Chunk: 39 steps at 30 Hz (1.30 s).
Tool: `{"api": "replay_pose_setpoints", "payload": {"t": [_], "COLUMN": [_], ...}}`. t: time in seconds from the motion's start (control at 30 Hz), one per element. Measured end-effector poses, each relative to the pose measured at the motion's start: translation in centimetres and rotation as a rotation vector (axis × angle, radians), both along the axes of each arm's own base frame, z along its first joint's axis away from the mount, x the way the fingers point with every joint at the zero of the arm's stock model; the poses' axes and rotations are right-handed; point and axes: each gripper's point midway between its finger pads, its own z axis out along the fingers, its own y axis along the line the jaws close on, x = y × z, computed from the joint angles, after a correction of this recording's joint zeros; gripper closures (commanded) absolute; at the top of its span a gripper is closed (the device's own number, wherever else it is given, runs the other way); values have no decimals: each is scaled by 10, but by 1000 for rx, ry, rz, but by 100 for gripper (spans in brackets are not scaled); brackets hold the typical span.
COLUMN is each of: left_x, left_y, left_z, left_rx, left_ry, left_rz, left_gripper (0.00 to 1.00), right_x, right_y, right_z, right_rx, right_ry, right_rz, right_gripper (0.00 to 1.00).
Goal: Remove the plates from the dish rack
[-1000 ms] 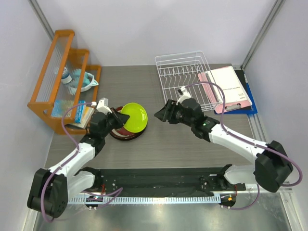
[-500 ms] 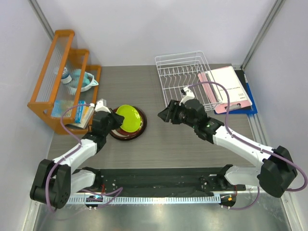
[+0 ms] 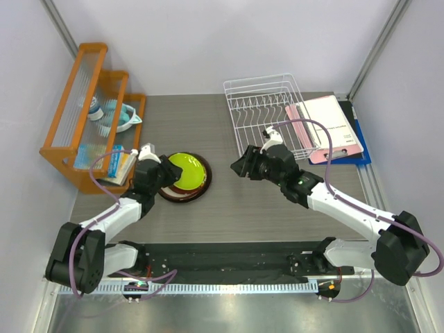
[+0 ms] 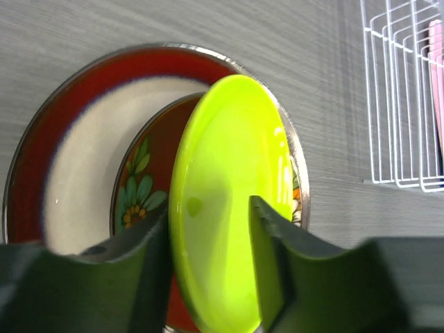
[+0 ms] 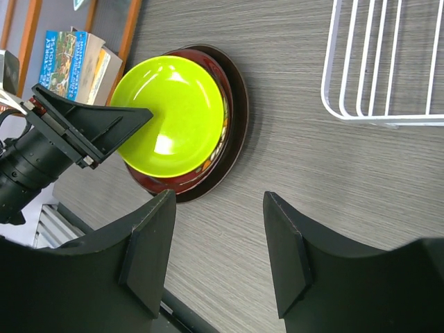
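Left of the table's middle, a lime green plate point(image 3: 187, 168) point(image 4: 229, 208) point(image 5: 173, 114) lies on top of a stack. Under it are a dark red plate with flower marks point(image 4: 139, 187), a dark-red-rimmed cream plate point(image 4: 41, 159) and a grey outer rim point(image 4: 291, 139). My left gripper point(image 3: 168, 173) point(image 4: 208, 208) is at the stack's left edge. Its jaws stand apart, one on each side of the green plate's near rim. My right gripper point(image 3: 236, 166) point(image 5: 218, 198) hovers open over bare table between the stack and the white wire dish rack point(image 3: 267, 111) point(image 5: 381, 62), which shows no plates.
An orange wooden shelf point(image 3: 90, 111) with small items stands at the far left, with books point(image 3: 114, 165) point(image 5: 73, 55) at its foot beside my left arm. A pink clipboard with papers point(image 3: 326, 128) lies against the rack's right side.
The green plate, tilted up in my left gripper a second ago, has come down onto the stack but is still tilted. The left jaws have parted. My right gripper has drifted slightly right.
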Motion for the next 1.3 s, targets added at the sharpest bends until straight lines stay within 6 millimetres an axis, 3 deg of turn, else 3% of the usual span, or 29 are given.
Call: {"api": "replay_pose_setpoints", "payload": {"t": [0.17, 0.33, 0.37, 0.4, 0.47, 0.63, 0.8, 0.9, 1.07, 1.13, 1.23, 1.3], "left_x": [-5, -9, -9, -10, -9, -10, -2, 2, 2, 4, 4, 1], "left_y": [5, 13, 14, 16, 22, 47, 71, 81, 87, 89, 99, 108], "left_z": [-6, -2, 1, 3, 9, 25, 43, 40, 28, 36, 44, 39], "left_rx": [28, 65, 71, 82, 104, 188, 284, 345, 449, 484, 541, 571], "left_ry": [26, 21, 16, 12, 1, -43, -130, -177, -152, -188, -262, -266], "left_rz": [6, 26, 30, 37, 55, 151, 251, 277, 240, 233, 263, 283], "left_gripper": [31, 8, 6, 0, 1, 0, 1, 0, 0, 0, 1, 1], "right_x": [0, 4, 5, 7, 11, 26, 40, 43, 32, 31, 39, 43], "right_y": [-3, -8, -11, -15, -27, -76, -150, -196, -255, -266, -265, -264], "right_z": [-4, -6, -8, -11, -15, -8, -4, -27, -76, -84, -78, -75], "right_rx": [-12, -35, -49, -70, -121, -271, -447, -543, -645, -667, -661, -665], "right_ry": [6, -5, -7, -11, -19, -114, -230, -255, -230, -229, -266, -289], "right_rz": [-10, -36, -46, -62, -104, -271, -527, -660, -778, -798, -793, -784], "right_gripper": [40, 37, 35, 27, 22, 11, 0, 0, 0, 0, 0, 0]}}
